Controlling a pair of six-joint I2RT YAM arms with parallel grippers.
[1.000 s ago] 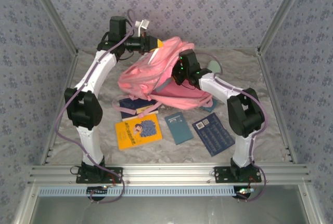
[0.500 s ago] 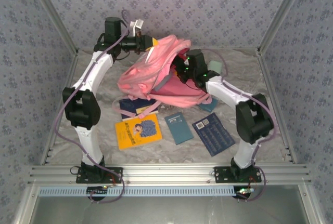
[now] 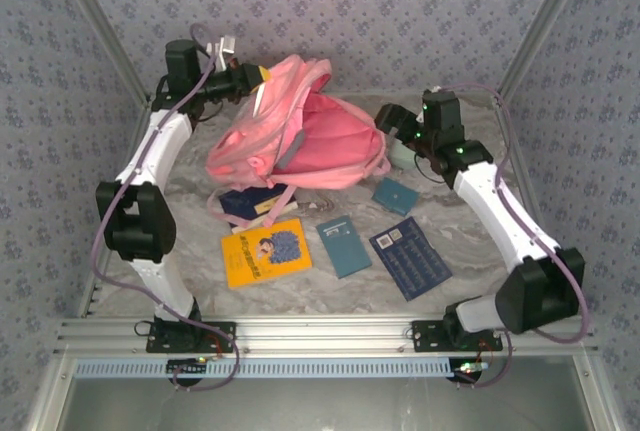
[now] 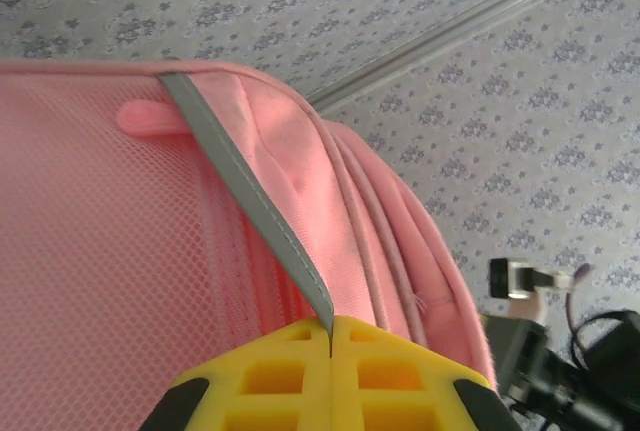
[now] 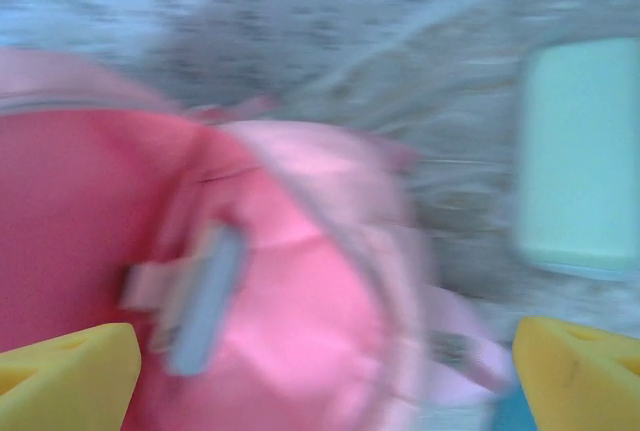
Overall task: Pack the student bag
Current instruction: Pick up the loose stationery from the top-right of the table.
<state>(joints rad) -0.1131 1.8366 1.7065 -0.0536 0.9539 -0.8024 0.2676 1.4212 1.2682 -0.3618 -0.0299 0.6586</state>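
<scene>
So here's the table from the overhead cam: the student bag sits toward the back, roughly in the middle, and it's hanging half-lifted rather than lying flat. The left claw has it by the top edge, up near the back wall, while the bottom of the bag slumps on the table and a pink strap trails off its front left side. On the left wrist cam the two yellow fingers are pressed together with a grey strip of the bag's edge running straight into the seam between them, so that claw is clamped on the bag. The right claw is just off the bag's right end, and its wrist cam, blurry as it is, shows the yellow fingertips way apart in the two bottom corners with nothing pinched between them. There's a mint-green boxy thing just beside the bag there. In front of the bag you've got a navy book partly tucked under it, then a yellow book, a teal book, a dark blue patterned book and a small teal square, all lying flat.
</scene>
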